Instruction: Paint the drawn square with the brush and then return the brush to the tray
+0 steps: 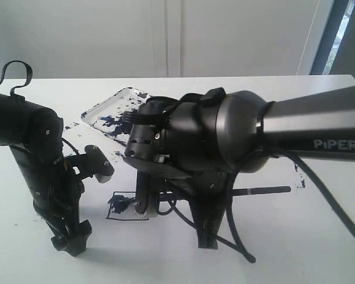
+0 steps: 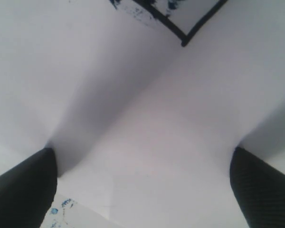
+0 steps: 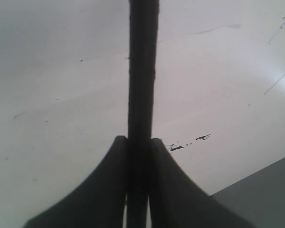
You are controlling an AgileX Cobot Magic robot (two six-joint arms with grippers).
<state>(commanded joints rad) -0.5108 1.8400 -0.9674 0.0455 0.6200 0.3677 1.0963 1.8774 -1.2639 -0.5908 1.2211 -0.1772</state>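
- Claw on the left [image 2: 142, 152]: spread wide, nothing in it, hanging over the paper [image 2: 133, 95] just left of the drawn square [image 1: 128, 207].
- Farther back sits the tray [image 1: 106, 109], blotted dark blue.
- Square shows a blue smear on its left part. The rest is partly hidden by the arm, so painting looks unfinished.
- Right claw [image 3: 138, 142] is pinching the brush [image 3: 143, 71] by its shaft, handle poking out right.
- Risk: a heavy stroke could cross the outline or drag the paper, and a slack pinch would let the brush twist.
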